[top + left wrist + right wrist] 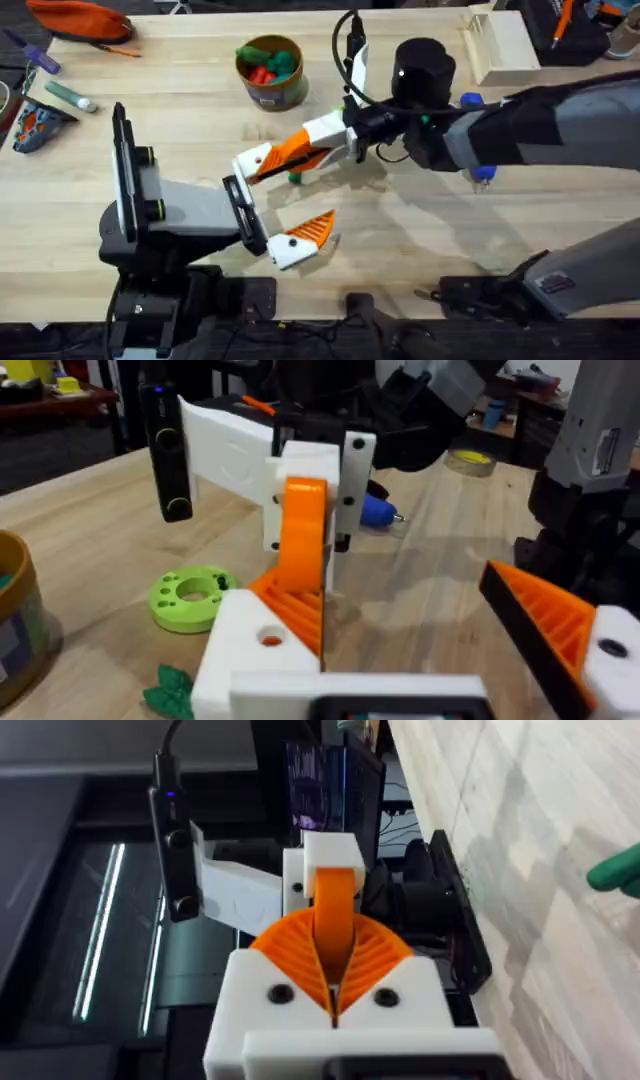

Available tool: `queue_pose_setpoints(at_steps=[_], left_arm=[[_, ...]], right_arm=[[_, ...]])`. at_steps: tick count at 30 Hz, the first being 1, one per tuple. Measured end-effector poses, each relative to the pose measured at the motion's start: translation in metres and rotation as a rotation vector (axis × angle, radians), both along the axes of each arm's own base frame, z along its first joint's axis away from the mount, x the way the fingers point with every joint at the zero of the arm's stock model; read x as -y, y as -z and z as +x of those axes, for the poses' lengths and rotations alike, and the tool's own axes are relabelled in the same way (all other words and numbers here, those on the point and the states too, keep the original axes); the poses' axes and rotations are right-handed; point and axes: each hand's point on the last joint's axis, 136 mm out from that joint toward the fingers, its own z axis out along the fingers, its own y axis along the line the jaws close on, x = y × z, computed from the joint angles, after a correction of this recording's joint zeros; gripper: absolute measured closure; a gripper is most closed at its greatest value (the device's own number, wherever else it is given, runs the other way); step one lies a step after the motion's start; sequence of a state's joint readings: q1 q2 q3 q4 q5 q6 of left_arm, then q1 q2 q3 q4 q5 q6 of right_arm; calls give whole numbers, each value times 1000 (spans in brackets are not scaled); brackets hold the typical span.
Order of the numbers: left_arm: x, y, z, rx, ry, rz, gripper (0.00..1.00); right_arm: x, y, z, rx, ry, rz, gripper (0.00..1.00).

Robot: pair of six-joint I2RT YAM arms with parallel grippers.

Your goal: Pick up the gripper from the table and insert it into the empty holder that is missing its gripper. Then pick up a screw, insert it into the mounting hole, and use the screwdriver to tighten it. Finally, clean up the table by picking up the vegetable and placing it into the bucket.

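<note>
**Q.** Where is the gripper [298, 605], and what holds it?

**A.** It is above the bench [480, 200], pinched in the right end effector [285, 155], whose two pads are closed on it. Its ribbed orange end lies against the holder [240, 645], the bare white finger mount of the left end effector [275, 205]. That end effector stands wide open and grips nothing. Its other finger [545, 615] carries an orange pad with a black face. Orange shows through the holder's mounting hole, which suggests the part is at least partly seated. How deep it sits cannot be told.

**Q.** How should the part be expected to handle?

**A.** Probably light and stiff, as moulded plastic with open ribs. It should not crush under a firm pinch. Being small and wedge-shaped, it may pivot or squirt out if squeezed on its sloping faces. The better hold is likely across the flat sides near the thin end, leaving the mounting end free to enter the holder.

**Q.** Which way does it point?

**A.** In the left wrist view its long axis runs along the holder's length, with the thick ribbed end at the mount and the narrow end leading away from the left wrist. Its black face is not clearly visible.
</note>
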State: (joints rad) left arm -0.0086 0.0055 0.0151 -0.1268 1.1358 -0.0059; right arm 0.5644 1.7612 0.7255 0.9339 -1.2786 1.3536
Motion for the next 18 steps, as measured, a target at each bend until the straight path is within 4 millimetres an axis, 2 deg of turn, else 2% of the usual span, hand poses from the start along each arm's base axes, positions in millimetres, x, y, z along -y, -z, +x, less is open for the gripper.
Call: queue_pose_setpoints(at_steps=[18], left_arm=[[0,0,1,1,-6,1,16]], right_arm=[[-2,2,2,-24,-11,-15,993]])
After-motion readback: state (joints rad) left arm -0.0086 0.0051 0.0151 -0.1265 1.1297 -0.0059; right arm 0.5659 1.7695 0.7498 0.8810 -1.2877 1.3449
